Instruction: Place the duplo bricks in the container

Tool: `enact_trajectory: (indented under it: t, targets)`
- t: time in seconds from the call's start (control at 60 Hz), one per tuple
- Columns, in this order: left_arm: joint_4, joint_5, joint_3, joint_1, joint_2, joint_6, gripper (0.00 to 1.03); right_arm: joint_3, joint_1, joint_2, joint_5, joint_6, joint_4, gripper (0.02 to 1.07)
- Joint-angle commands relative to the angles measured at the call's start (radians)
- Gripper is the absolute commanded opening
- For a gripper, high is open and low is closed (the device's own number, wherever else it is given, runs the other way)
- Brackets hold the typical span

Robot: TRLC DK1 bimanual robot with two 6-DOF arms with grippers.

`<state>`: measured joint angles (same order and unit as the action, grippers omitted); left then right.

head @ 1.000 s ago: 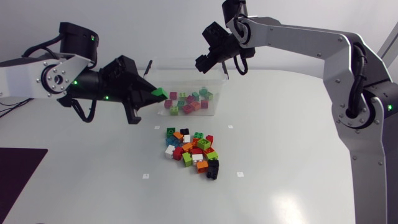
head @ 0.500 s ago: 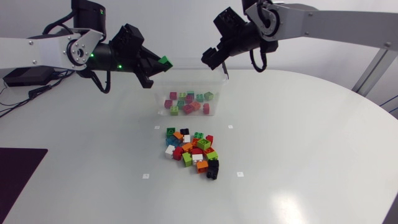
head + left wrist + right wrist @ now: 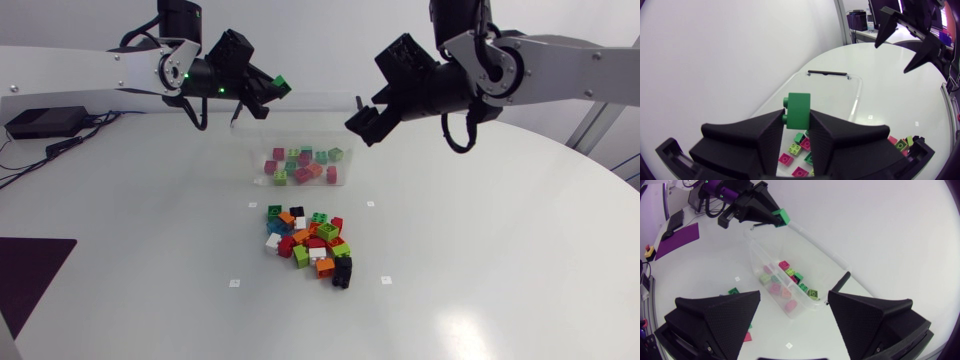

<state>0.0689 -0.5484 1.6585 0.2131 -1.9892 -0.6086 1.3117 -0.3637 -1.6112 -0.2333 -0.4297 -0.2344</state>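
While the left gripper (image 3: 274, 88) hangs over the container (image 3: 246, 142), at the end on the left arm's side, it is clenched on a green duplo brick (image 3: 283, 82), one finger pressing each of two opposite faces. In the left wrist view the green duplo brick (image 3: 799, 110) stands upright between the black fingers of that gripper (image 3: 797, 116), with the clear container (image 3: 840, 90) below it. A layer of loose bricks (image 3: 301, 167), pink, green, orange and teal, lies on the container's floor. The right gripper (image 3: 365, 98) is raised beside the opposite end of the container, its fingers spread wide and holding nothing. The right wrist view shows this gripper (image 3: 794, 298) looking down along the container (image 3: 756, 247) toward the left gripper (image 3: 771, 214) and its green brick (image 3: 783, 216) at the far end. On the desk (image 3: 480, 260), in front of the container and apart from it, sits a pile of mixed bricks (image 3: 310, 245), with black ones at the edge farthest from the container
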Motion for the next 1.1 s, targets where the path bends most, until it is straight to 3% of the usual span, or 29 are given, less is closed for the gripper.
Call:
enact_trajectory:
  t: [0.0,0.317,0.4,0.5,0.617,0.733,0.883,1.083]
  targets:
    - [0.000,0.004,0.069,0.016,-0.056,0.029,0.22,-0.071,0.019,0.040,-0.006,0.002,0.020,1.00]
    - [0.071,0.048,0.205,0.039,-0.163,0.029,0.28,-0.169,0.042,0.094,-0.012,-0.009,0.038,1.00]
    - [0.109,0.062,0.254,0.043,-0.192,0.029,0.41,-0.172,0.042,0.100,-0.014,-0.009,0.038,1.00]
    - [0.146,0.082,0.297,0.052,-0.221,0.023,0.69,-0.175,0.042,0.102,-0.014,-0.009,0.037,1.00]
    - [0.267,0.136,0.403,0.068,-0.273,-0.011,0.98,-0.183,0.042,0.106,-0.014,-0.009,0.037,1.00]
    - [0.379,0.134,0.503,0.065,-0.287,-0.016,0.98,-0.193,0.037,0.112,-0.014,-0.011,0.038,1.00]
    - [0.439,0.117,0.506,0.049,-0.224,-0.022,0.98,-0.210,0.029,0.116,-0.023,-0.020,0.035,1.00]
    - [0.477,0.100,0.273,0.049,-0.010,-0.091,0.98,-0.252,0.012,0.117,-0.058,-0.070,-0.011,0.99]
